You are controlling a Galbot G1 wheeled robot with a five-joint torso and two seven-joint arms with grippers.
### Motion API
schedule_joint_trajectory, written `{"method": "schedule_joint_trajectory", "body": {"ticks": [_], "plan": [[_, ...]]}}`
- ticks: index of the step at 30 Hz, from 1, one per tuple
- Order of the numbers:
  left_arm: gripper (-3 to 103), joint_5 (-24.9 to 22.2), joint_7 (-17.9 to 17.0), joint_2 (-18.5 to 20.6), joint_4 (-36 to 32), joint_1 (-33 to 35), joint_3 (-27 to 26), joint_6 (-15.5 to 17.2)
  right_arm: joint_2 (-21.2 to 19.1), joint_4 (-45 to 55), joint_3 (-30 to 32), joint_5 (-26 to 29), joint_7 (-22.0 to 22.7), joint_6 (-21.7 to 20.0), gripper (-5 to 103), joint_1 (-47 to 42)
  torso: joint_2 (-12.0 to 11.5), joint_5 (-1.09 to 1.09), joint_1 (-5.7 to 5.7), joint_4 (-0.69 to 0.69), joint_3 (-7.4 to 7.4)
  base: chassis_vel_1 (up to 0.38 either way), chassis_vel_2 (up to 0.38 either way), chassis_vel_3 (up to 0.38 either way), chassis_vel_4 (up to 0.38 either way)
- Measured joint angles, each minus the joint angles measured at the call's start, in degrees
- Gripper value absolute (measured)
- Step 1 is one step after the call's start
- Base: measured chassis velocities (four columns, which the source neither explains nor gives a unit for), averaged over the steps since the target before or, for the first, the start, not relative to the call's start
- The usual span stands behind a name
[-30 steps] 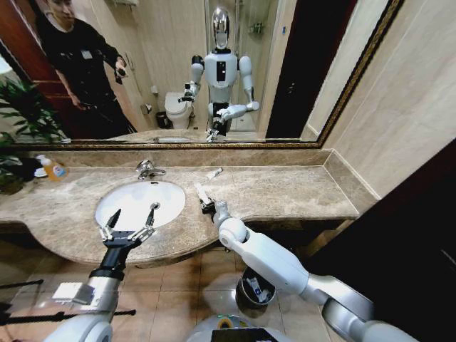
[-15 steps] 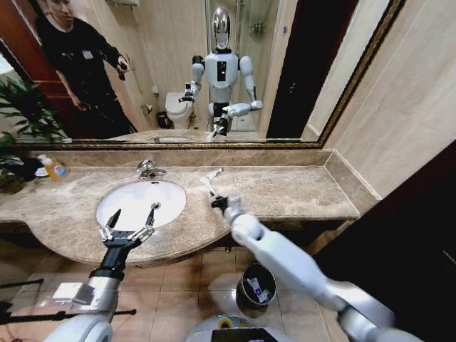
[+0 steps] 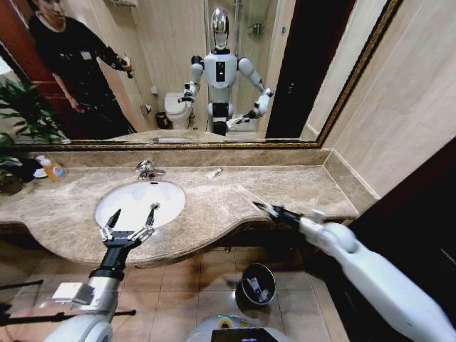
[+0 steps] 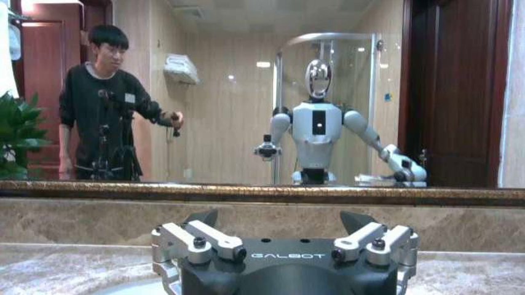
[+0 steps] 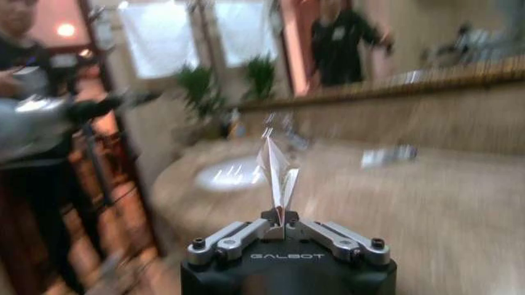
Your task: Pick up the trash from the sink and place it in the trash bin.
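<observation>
1. Here the right gripper (image 3: 269, 209) reaches out over the marble counter (image 3: 299, 187), well to the right of the sink (image 3: 140, 201) and near the counter's front edge.
2. Its fingers are pinched tight on a flat white packet (image 3: 251, 197), a piece of the trash. In the right wrist view the packet (image 5: 277, 175) stands straight out from between the closed fingertips of that gripper (image 5: 283, 228), held by its near end, the free end pointing away from the wrist.
3. In the head view the packet sticks out past the fingertips toward the sink, its free end raised above the counter.
4. Another small white item (image 3: 213, 172) lies on the counter behind the basin's right side, close to the backsplash and apart from both grippers.
5. The left gripper (image 3: 130, 219) hovers over the front rim of the sink with its fingers (image 3: 150, 216) spread wide and nothing between them; in the left wrist view the same gripper (image 4: 282, 239) shows its fingers apart.
6. The trash bin (image 3: 257, 283) stands on the tiled floor below the counter's front edge, with something white inside.
</observation>
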Motion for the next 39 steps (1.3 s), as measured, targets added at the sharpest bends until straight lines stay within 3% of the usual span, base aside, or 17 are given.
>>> {"method": "schedule_joint_trajectory", "body": {"ticks": [2, 7, 10, 11, 14, 16, 18, 23, 34, 36, 38, 39], "plan": [[100, 0.0, 0.0, 0.0, 0.0, 0.0, 0.0, 0.0, 1.6, -5.6, 2.6, -5.2, -3.0, 4.3, 0, -4.2, 0.0, -0.04, 0.00, 0.01, 0.00, 0.000, 0.000, 0.000, 0.000], [100, 0.0, 0.0, 0.0, 0.0, 0.0, 0.0, 0.0, 6.3, -13.8, 1.2, -12.9, -0.1, 9.5, 0, -5.1, 0.0, -0.02, 0.00, 0.02, 0.00, 0.000, 0.000, 0.000, 0.000], [100, 0.0, 0.0, 0.0, 0.0, 0.0, 0.0, 0.0, 14.3, -24.3, -3.1, -24.8, 12.0, 15.0, 0, -3.3, 0.0, 0.02, 0.00, 0.02, 0.00, 0.000, 0.000, 0.000, 0.000], [100, 0.0, 0.0, 0.0, 0.0, 0.0, 0.0, 0.0, 14.3, -24.3, -3.1, -24.8, 12.0, 15.0, 0, -3.3, 0.0, 0.02, 0.00, 0.02, 0.00, 0.000, 0.000, 0.000, 0.000], [100, 0.0, 0.0, 0.0, 0.0, 0.0, 0.0, 0.0, 20.0, -33.1, -6.1, -33.3, 21.8, 17.4, 0, -1.4, 0.0, -0.05, 0.00, 0.02, 0.01, 0.000, 0.000, 0.000, 0.000], [100, 0.0, 0.0, 0.0, 0.0, 0.0, 0.0, 0.0, 21.4, -35.3, -6.8, -35.2, 24.2, 18.0, 0, -0.9, 0.0, 0.00, 0.00, 0.02, 0.01, 0.000, 0.000, 0.000, 0.000], [100, 0.0, 0.0, 0.0, 0.0, 0.0, 0.0, 0.0, 24.6, -41.2, -8.9, -38.9, 31.3, 19.7, 0, 0.8, 0.0, -0.07, 0.00, 0.02, 0.01, 0.000, 0.000, 0.000, 0.000], [100, 0.0, 0.0, 0.0, 0.0, 0.0, 0.0, 0.0, 28.3, -47.6, -10.2, -42.1, 37.3, 23.4, 0, 3.2, 0.0, -0.03, 0.01, 0.03, 0.01, 0.000, 0.000, 0.000, 0.000], [100, 0.0, 0.0, 0.0, 0.0, 0.0, 0.0, 0.0, 35.6, -49.4, -11.8, -49.5, 44.5, 24.0, 0, 5.5, 0.0, -0.04, 0.01, 0.02, 0.01, 0.000, 0.000, 0.000, 0.000], [100, 0.0, 0.0, 0.0, 0.0, 0.0, 0.0, 0.0, 37.3, -50.9, -12.0, -51.3, 47.0, 24.7, 16, 6.8, 0.0, -0.02, 0.01, 0.02, 0.01, 0.000, 0.000, 0.000, 0.000], [100, 0.0, 0.0, 0.0, 0.0, 0.0, 0.0, 0.0, 37.6, -51.3, -12.0, -51.7, 47.5, 24.8, 16, 7.3, 0.0, -0.02, 0.01, 0.02, 0.01, 0.000, 0.000, 0.000, 0.000], [100, 0.0, 0.0, 0.0, 0.0, 0.0, 0.0, 0.0, 37.7, -51.8, -11.9, -52.1, 47.7, 24.8, 21, 7.8, 0.0, -0.03, 0.01, 0.02, 0.01, 0.000, 0.000, 0.000, 0.000]]}}
